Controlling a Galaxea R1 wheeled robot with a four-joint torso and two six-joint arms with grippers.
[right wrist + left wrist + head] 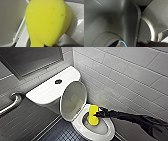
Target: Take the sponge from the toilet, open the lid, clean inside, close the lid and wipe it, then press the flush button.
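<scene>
We see our right gripper (97, 114) pinching the small bright yellow soft sponge (92, 119) above the white glossy ceramic toilet (110, 132) bowl. The sponge's long axis is upright, just ahead of the fingertips, beside the raised white oval lid (72, 100).

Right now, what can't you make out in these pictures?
1. Bottom of the bowl: head view, hidden by the sponge and the right gripper holding it.
2. Rail: head view, cut off by the left edge.
3. Left wrist view: blurred grey shapes; I cannot tell what they are.
</scene>
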